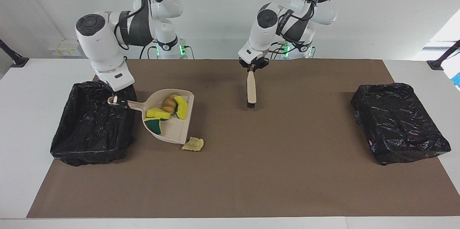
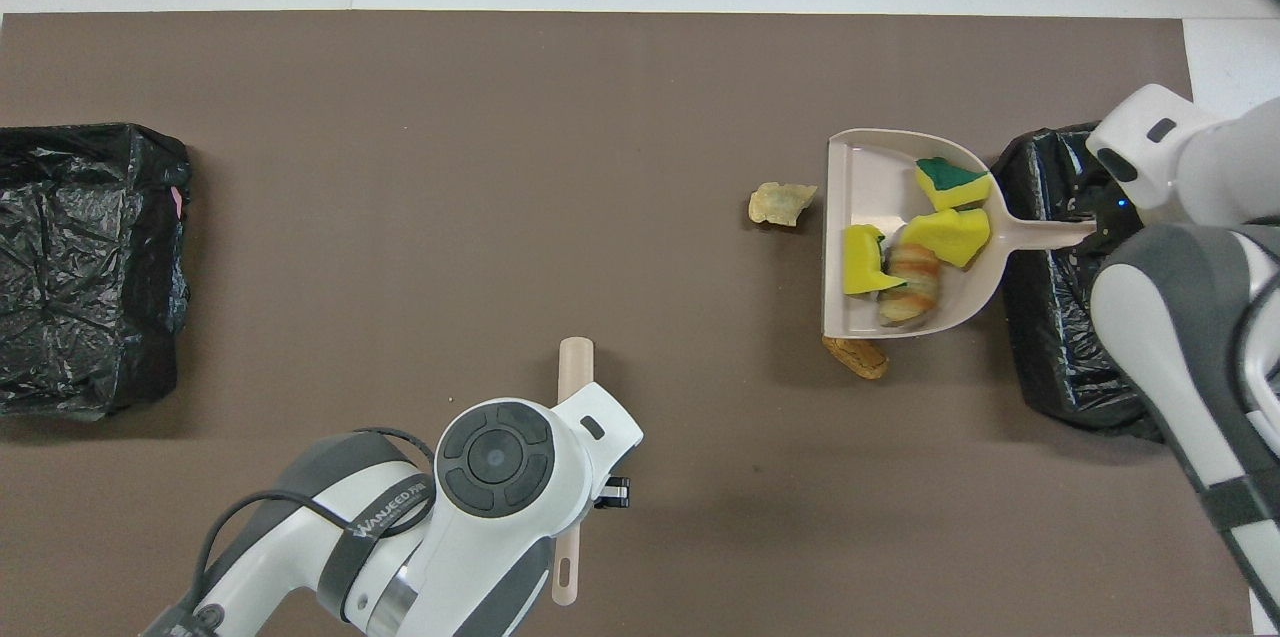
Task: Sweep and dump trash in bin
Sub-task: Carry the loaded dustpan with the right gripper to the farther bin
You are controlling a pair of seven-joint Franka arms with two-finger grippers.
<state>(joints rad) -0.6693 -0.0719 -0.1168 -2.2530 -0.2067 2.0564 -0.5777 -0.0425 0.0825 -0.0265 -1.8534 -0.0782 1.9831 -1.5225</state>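
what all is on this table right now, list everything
bins: two, black-lined, one at each arm's end of the table
dustpan: one, beige, beside the bin at the right arm's end, held by its handle
sponges: three, yellow with green backing, in the dustpan
bread roll: one, golden-brown, in the dustpan among the sponges
pastry piece: one, pale yellow, on the mat by the dustpan's open edge
brown lump: one, golden-brown, partly covered by the dustpan's edge
brush: one, beige with black bristles, hanging bristle end down over the mat
mat: one, brown, covering the table
table: one, white
right hand: shut on the dustpan handle, over the bin
left hand: shut on the brush handle
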